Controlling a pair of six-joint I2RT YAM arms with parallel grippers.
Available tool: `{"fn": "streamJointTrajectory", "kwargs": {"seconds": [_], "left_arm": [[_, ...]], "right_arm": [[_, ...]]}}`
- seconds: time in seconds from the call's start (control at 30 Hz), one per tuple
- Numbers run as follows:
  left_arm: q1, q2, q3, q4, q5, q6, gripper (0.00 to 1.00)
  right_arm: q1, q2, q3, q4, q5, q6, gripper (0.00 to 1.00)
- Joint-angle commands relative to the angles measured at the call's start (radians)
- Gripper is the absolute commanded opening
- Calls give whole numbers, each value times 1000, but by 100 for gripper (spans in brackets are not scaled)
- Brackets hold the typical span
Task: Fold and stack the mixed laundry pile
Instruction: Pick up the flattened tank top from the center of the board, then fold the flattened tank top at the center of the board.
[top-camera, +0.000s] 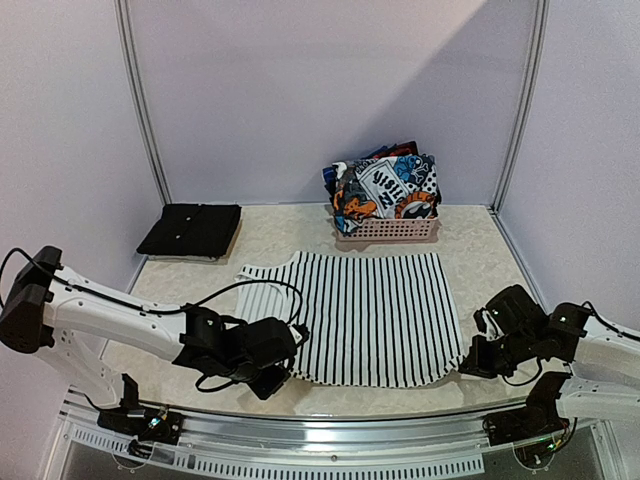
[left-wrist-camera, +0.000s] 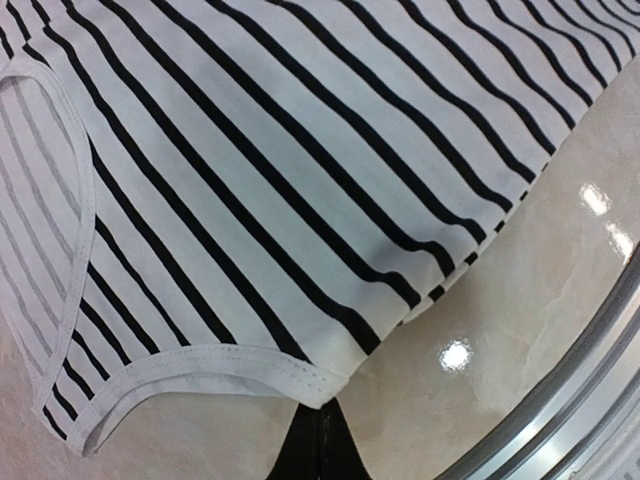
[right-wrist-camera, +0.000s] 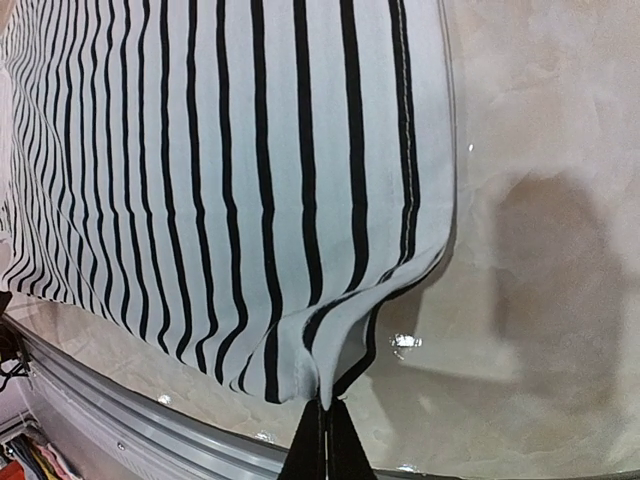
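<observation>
A white garment with thin black stripes (top-camera: 375, 315) lies spread flat on the table between the arms. My left gripper (top-camera: 283, 368) is shut on its near left corner, by the hemmed edge (left-wrist-camera: 200, 365). My right gripper (top-camera: 470, 365) is shut on its near right corner (right-wrist-camera: 320, 385), which is pinched up into a fold. A graphic-print garment (top-camera: 385, 188) in blue, orange, white and black fills the pink basket (top-camera: 388, 231) at the back. A folded black garment (top-camera: 191, 230) lies at the back left.
The metal rail (top-camera: 330, 420) runs along the table's near edge, close under both grippers. Walls with metal posts (top-camera: 142, 110) close in the back and sides. Beige tabletop (top-camera: 500, 260) shows right of the striped garment.
</observation>
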Motion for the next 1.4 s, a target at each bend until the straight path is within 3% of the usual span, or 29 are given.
{"fn": "streamJointTrajectory", "kwargs": {"seconds": [0.0, 0.53, 1.0, 1.37], "left_arm": [[-11, 29, 42, -25, -38, -6, 0], [30, 9, 87, -89, -103, -3, 0], [137, -18, 95, -50, -109, 43, 0], [227, 48, 151, -15, -70, 128, 0]], "right_arm": [[7, 17, 33, -3, 36, 0, 0], [7, 81, 106, -11, 114, -21, 0], [7, 196, 175, 8, 233, -69, 0], [-2, 306, 229, 41, 315, -105, 0]]}}
